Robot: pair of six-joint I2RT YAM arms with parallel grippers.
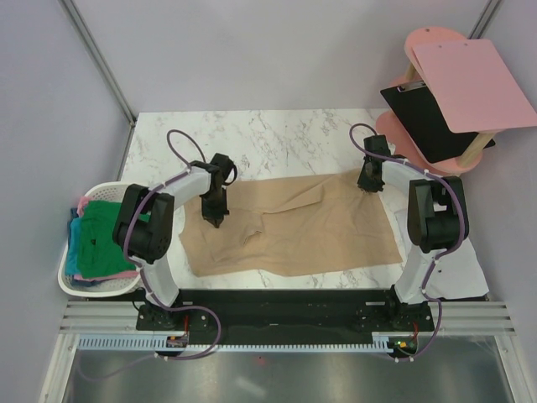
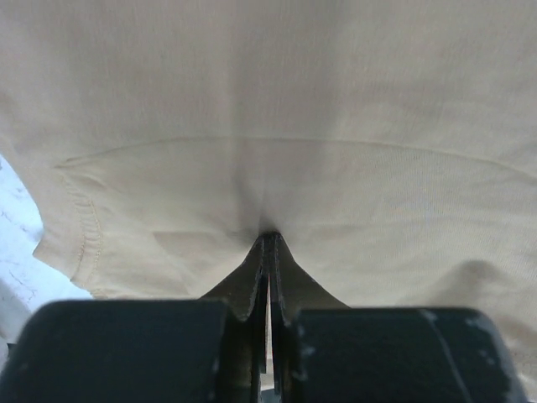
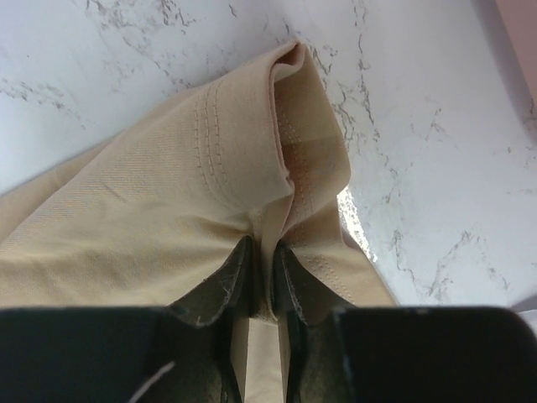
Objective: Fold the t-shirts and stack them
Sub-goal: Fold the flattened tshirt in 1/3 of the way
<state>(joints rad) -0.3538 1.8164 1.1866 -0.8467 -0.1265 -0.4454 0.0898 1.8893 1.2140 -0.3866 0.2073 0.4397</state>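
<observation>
A large tan t-shirt [image 1: 310, 222] lies spread and wrinkled across the marble table [image 1: 277, 138]. My left gripper [image 1: 215, 220] points down onto its left part. In the left wrist view the left gripper [image 2: 268, 239] is shut, pinching a small pucker of the tan t-shirt [image 2: 294, 101]. My right gripper [image 1: 367, 185] is at the shirt's far right corner. In the right wrist view the right gripper [image 3: 267, 252] is shut on a fold of stitched hem of the tan t-shirt [image 3: 143, 227]. More t-shirts, green [image 1: 105, 222], teal-blue [image 1: 84, 252] and pink [image 1: 81, 204], lie in the basket.
A white slatted basket [image 1: 64, 270] stands off the table's left edge. A pink stand [image 1: 436, 42] at the back right carries a black clipboard [image 1: 432, 122] and a pink board [image 1: 474, 84]. A white sheet [image 1: 470, 277] lies at the front right corner.
</observation>
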